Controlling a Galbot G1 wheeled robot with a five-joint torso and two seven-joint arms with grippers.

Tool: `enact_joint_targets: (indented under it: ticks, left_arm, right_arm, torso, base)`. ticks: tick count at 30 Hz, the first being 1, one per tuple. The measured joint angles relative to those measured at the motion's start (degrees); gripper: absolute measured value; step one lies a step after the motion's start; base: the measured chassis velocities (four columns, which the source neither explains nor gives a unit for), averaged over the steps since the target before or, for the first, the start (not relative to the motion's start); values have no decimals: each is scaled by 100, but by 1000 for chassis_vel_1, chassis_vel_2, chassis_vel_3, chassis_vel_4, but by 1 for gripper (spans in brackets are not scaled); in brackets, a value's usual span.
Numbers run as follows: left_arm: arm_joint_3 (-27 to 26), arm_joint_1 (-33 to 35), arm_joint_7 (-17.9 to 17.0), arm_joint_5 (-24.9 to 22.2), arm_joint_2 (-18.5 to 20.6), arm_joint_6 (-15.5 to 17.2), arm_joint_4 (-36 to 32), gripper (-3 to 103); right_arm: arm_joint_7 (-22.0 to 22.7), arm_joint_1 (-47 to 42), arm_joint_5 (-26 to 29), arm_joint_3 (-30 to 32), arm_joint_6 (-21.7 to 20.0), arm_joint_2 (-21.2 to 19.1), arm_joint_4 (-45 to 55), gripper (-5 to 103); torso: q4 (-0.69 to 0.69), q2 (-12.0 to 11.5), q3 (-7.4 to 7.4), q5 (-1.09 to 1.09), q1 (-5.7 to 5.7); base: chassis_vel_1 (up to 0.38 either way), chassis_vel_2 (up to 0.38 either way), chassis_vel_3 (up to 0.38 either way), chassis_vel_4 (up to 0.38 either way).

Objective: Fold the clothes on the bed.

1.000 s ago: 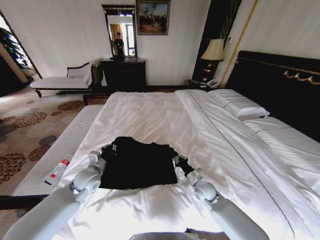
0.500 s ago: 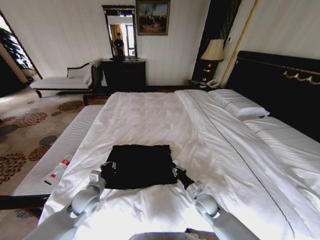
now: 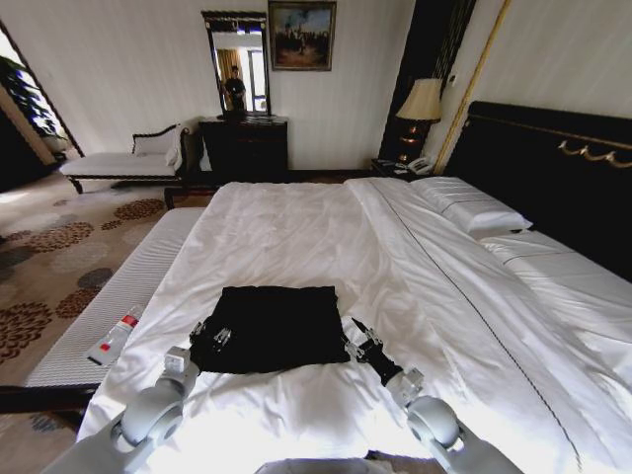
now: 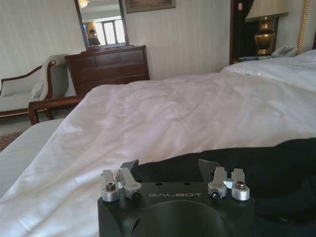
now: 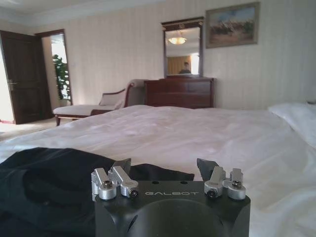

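Note:
The clothes (image 3: 275, 326), a black T-shirt, lie folded into a flat rectangle on the near part of the bed (image 3: 296, 227), which has white sheets. My left gripper (image 3: 210, 338) is open at the shirt's near left corner, low over the sheet. My right gripper (image 3: 361, 336) is open just off the shirt's near right corner. In the left wrist view the open gripper (image 4: 169, 170) holds nothing, and the black cloth (image 4: 276, 168) lies right beyond it. In the right wrist view the open gripper (image 5: 164, 168) is likewise empty, with the shirt (image 5: 44, 180) off to one side.
White pillows (image 3: 472, 205) and a black headboard (image 3: 553, 168) are on the right. A white-cushioned bench (image 3: 109, 301) runs along the bed's left side with a small bottle (image 3: 114, 339) on it. A dark dresser (image 3: 245, 146) and chaise (image 3: 123, 163) stand at the far wall.
Both grippers brought the shirt's edge over and let it go, so it now lies as a flat rectangle. Both arms have since drawn back toward me.

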Motion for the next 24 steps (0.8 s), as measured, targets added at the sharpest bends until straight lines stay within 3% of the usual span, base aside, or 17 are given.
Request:
enact_joint_targets:
  ticks: [2, 3, 4, 6, 7, 10, 11, 17, 22, 24]
  left_arm:
    - [101, -402, -49, -240, 11, 56, 218, 76]
    - [101, -402, -49, -240, 11, 56, 218, 76]
    - [212, -772, -83, -417, 12, 98, 425, 82]
    - [324, -1168, -102, -643, -16, 154, 693, 92]
    - [464, -1607, -120, -904, -99, 218, 1027, 97]
    - [595, -1921, -134, -1109, -208, 290, 1336, 99]
    - [743, -2223, -142, -1328, -335, 372, 1687, 100]
    - [1083, -2705, -153, -1624, -547, 546, 2304, 103]
    - [1736, -3536, 104, -1699, -964, 588, 3293, 95]
    - [1831, -3659, 128, -1715, -1031, 588, 3393, 90]
  right_arm:
    - [347, 321, 961, 28, -743, -47, 127, 84]
    - [347, 321, 961, 28, -743, -47, 127, 84]
    - [614, 617, 1675, 42, -1134, -76, 152, 89]
    - [804, 936, 2326, 51, -1475, -114, 140, 94]
    - [962, 1361, 2962, 29, -1775, -169, 2, 98]
    - [1006, 1692, 3344, -47, -1946, -195, -189, 100]
    - [1044, 2051, 3728, -181, -2123, -196, -437, 100]
    - [1123, 2614, 4204, -420, -2362, -102, -987, 100]
    - [1023, 3387, 4193, -753, -2425, 172, -2244, 100]
    - [1011, 3464, 4176, -769, -2420, 195, -2357, 100]
  torso:
    - [1, -1, 1, 0, 1]
    - [1, -1, 1, 0, 1]
    - [-1, -1, 1, 0, 2]
    - [-1, -1, 1, 0, 2]
    - [0, -1, 2, 0, 2]
    - [1, -1, 1, 0, 2]
    - [0, -1, 2, -1, 2]
    - [0, -2, 2, -1, 3]
    - [1, -2, 1, 2, 2]
    - [1, -2, 1, 0, 3]
  base:
    - [0, 0, 0, 0]
    - [0, 0, 0, 0]
    - [0, 0, 0, 0]
    - [0, 0, 0, 0]
    - [0, 0, 0, 0]
    - [0, 0, 0, 0]
    - [0, 0, 0, 0]
    - [0, 0, 0, 0]
    - [0, 0, 0, 0]
    - [0, 0, 0, 0]
